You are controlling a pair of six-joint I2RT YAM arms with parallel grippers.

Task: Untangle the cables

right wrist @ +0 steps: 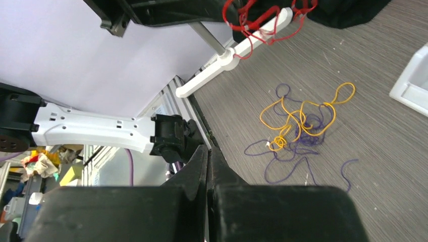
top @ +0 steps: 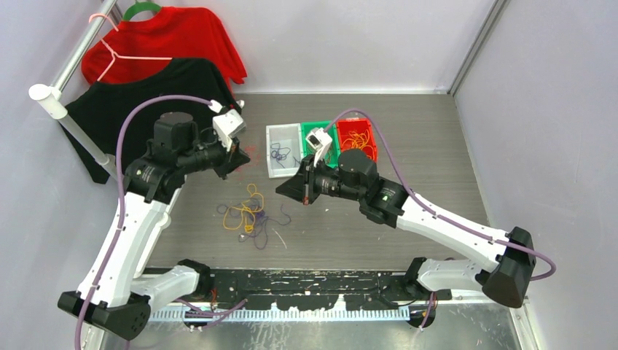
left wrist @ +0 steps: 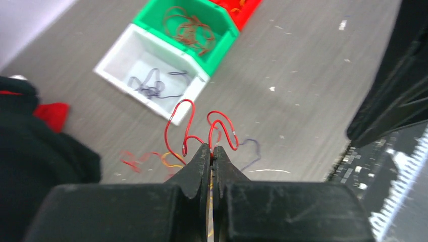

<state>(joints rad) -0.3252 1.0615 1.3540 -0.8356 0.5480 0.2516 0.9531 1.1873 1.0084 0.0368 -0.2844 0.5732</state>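
Left gripper (left wrist: 212,149) closed, pinching a red cable (left wrist: 184,126) right at the fingertips, with thin loops curling up beyond them. Held clear of the bench (top: 437,146), over the stretch between the black shirt (top: 124,109) and the white bin (left wrist: 146,96). Same red cable also showing at the top of the right wrist view, dangling under the left arm.

Right gripper (right wrist: 208,149) shut as well, fingers pressed flat together with nothing between them, hovering above the bench near the loose tangle (top: 251,214), on its right side.

Tangle lying on the bench between the two arms: orange strands (right wrist: 298,118) looped over purple strands (right wrist: 282,164), knotted together, plus one short purple tail sticking out to the side.

Three bins side by side on the far part of the bench: white bin holding a purple cable (left wrist: 151,88), green bin (left wrist: 222,53) holding red-brown cables (left wrist: 189,27), red bin (top: 339,135) holding orange cables (top: 357,138). Red shirt (top: 167,40) on a hanger behind the black one.
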